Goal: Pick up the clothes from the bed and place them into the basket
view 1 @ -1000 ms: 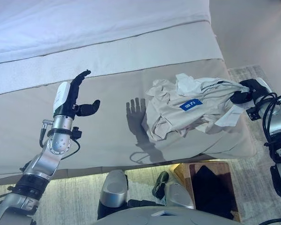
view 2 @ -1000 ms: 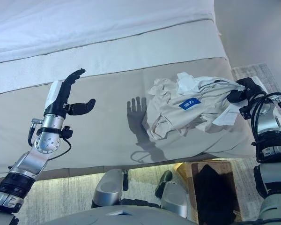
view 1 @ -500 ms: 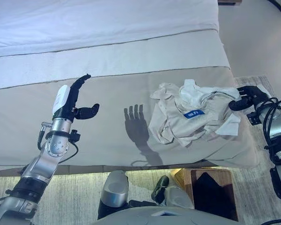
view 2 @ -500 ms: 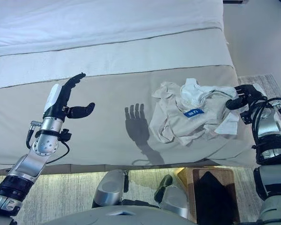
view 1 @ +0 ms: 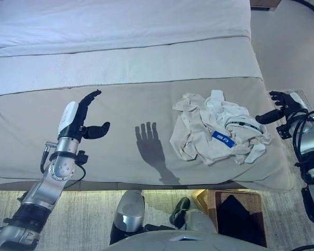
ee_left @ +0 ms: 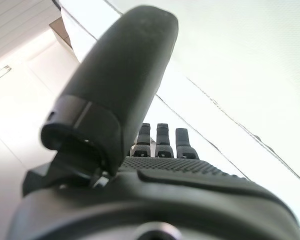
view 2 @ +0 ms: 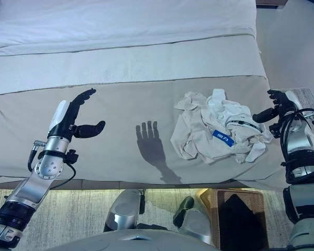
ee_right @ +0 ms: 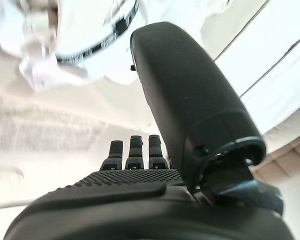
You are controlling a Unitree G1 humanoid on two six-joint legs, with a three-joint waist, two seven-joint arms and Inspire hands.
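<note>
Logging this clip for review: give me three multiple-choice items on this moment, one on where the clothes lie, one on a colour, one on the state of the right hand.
1. Where is the pile of clothes?
A. On the bed, near its right end
B. In the basket
C. In the left hand

2. What colour is the small label on the clothes?
A. Red
B. Blue
C. Green

3. How is the right hand?
A. Shut on the clothes
B. Pressed flat on the pile
C. Open, beside the pile and holding nothing

Answers: 1 A, the pile rests on the beige cover toward the right edge, while the left hand is raised, empty, far to the left. 2 B, a blue patch shows on the pale cloth. 3 C, its fingers are spread and clear of the cloth.
</note>
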